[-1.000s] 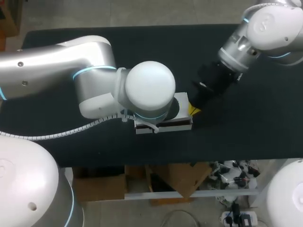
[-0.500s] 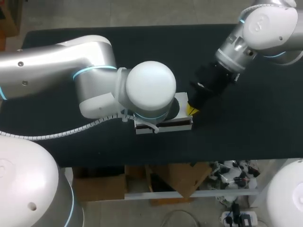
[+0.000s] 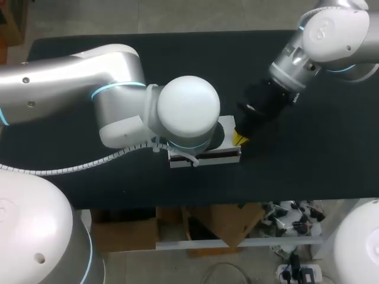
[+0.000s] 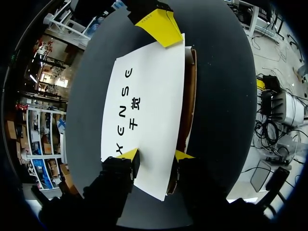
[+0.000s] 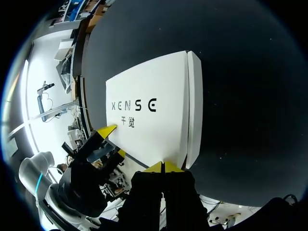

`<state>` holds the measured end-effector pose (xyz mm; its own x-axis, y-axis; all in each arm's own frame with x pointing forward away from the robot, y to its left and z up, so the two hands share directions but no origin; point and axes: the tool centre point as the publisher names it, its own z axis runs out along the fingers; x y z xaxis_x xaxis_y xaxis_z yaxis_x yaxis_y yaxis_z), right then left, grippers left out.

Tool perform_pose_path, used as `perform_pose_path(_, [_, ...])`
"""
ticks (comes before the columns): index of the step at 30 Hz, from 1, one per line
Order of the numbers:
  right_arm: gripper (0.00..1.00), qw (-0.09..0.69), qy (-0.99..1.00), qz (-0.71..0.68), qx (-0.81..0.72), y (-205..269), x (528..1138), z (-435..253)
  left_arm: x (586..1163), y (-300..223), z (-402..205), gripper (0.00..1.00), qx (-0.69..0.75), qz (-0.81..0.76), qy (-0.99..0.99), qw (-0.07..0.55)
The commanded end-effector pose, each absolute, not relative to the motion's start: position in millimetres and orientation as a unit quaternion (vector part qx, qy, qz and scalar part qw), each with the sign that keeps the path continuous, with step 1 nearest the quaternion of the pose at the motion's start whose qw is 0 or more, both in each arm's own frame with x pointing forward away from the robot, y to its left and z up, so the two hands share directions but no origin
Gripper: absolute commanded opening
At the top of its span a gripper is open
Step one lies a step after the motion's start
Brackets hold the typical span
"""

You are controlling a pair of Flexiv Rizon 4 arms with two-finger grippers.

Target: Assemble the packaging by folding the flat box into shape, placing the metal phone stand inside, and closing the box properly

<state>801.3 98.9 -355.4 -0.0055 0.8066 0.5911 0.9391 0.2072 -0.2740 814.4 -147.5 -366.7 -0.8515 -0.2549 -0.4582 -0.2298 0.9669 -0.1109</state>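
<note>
The white box (image 3: 228, 126) lies not fully shut on the black table, its printed lid (image 4: 144, 96) facing up and a brown cardboard edge (image 4: 188, 101) showing along one side. My left gripper (image 4: 156, 156) stands open over one end of the lid, its yellow tips resting on or just above it. In the head view it is hidden under the left arm. My right gripper (image 5: 163, 167) is shut, its tips pressed together at the opposite end of the lid (image 5: 154, 96), by a corner (image 3: 240, 138). The phone stand is not in view.
The black table (image 3: 296, 165) stretches bare around the box on all sides. My left arm's wrist (image 3: 188, 109) hangs over most of the box. The table's front edge runs a short way below the box.
The right arm has shifted very slightly towards the left. Its tips stay at the box's end. The left arm and the box have not moved.
</note>
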Motion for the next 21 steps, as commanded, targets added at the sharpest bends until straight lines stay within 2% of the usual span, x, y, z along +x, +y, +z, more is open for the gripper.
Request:
perform_pose_path(1, [0.0,0.336,-0.701,-0.098,-0.621,98.1,802.6,-357.1,813.6,-148.0,-368.0,0.42,-0.126,-0.025,0.961,0.243])
perform_pose_path(21, [0.0,0.338,-0.7,-0.099,-0.621,98.0,802.6,-357.2,808.2,-143.1,-362.2,0.44,-0.12,-0.032,0.961,0.247])
